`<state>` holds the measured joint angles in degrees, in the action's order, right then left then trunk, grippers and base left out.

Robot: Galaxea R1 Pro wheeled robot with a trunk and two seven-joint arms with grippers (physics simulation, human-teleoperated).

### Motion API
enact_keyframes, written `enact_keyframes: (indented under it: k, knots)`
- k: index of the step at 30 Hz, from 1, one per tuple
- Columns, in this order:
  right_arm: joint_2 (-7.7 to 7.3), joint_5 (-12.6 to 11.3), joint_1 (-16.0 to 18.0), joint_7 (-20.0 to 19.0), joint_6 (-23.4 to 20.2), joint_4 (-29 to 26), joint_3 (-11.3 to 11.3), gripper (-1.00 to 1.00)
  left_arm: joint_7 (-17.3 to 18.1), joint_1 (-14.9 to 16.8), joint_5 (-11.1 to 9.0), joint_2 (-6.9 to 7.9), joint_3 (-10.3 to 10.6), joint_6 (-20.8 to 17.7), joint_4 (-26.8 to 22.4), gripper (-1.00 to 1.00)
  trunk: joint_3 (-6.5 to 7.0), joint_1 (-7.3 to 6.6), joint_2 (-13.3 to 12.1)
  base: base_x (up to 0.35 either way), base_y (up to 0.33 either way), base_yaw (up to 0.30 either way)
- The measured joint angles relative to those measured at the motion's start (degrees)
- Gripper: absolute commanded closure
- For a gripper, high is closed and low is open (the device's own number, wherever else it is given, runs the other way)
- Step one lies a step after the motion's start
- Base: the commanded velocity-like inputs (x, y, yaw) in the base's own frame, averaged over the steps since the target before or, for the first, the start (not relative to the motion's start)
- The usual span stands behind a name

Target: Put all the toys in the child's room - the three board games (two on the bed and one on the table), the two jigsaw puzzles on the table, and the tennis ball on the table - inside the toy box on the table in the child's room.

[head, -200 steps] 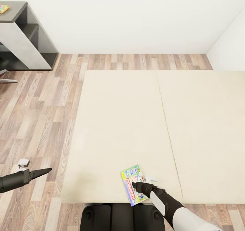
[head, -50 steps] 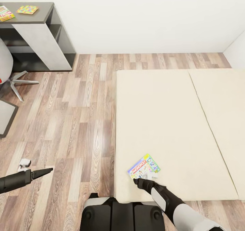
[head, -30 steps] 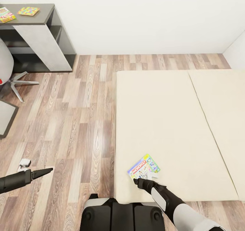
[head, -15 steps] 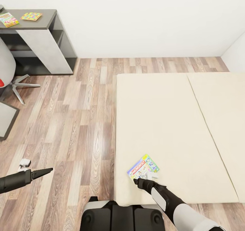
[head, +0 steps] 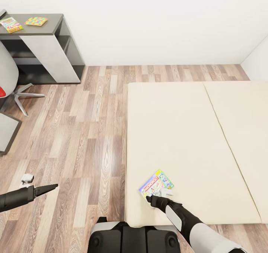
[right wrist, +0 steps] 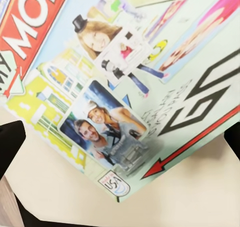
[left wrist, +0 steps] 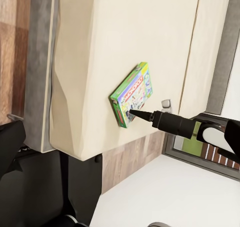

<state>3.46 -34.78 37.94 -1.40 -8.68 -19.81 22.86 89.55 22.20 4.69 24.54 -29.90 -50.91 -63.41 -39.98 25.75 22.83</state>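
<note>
Green-edged flat board game box with white busy cover [head: 157,183], 1 item, on beige mattress of bed [head: 178,134] near its corner; right gripper [head: 152,200] poised at its edge for pickup, jaw state indiscernible.

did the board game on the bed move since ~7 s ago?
Yes. The board game has rotated on the bed: its long axis ran toward the foot edge, now it slants across, left of the mattress seam. Right gripper hovers just above it.
</note>
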Motion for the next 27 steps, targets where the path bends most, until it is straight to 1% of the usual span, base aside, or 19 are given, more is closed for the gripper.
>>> enact_keyframes:
  k: [7, 10, 15, 22, 27]
  knots:
    - [-0.10, 0.00, 0.00, -0.03, -0.02, -0.01, -0.01, -1.00, 0.00, 0.00, 0.00, 0.00, 0.00, 0.00, 0.02, -1.00, 0.02, 0.00, 0.00, 0.000, 0.000, 0.000]
    - [-0.96, 0.00, 0.00, -0.07, 0.00, -0.01, -0.17, -1.00, 0.00, 0.00, 0.00, 0.00, -0.04, 0.00, 0.03, -1.00, 0.02, 0.00, 0.00, 0.000, 0.000, 0.000]
    - [-1.55, -0.08, 0.00, -0.08, -0.03, -0.02, -0.24, -1.00, 0.00, 0.00, 0.00, 0.00, -0.02, 0.00, 0.02, -1.00, 0.03, 0.00, 0.00, 0.000, 0.000, 0.000]
    - [-1.80, -0.19, 0.00, -0.15, -0.32, -0.02, -0.35, -1.00, 0.00, 0.00, 0.00, 0.00, 0.01, 0.00, 0.01, -1.00, 0.25, 0.00, 0.00, 0.000, 0.000, 0.000]
    - [-1.84, -0.21, 0.01, -0.17, -1.83, -0.10, -0.94, -1.00, 0.00, 0.00, 0.00, 0.01, 0.01, 0.00, 0.00, -1.00, 0.53, 0.00, 0.00, 0.000, 0.000, 0.000]
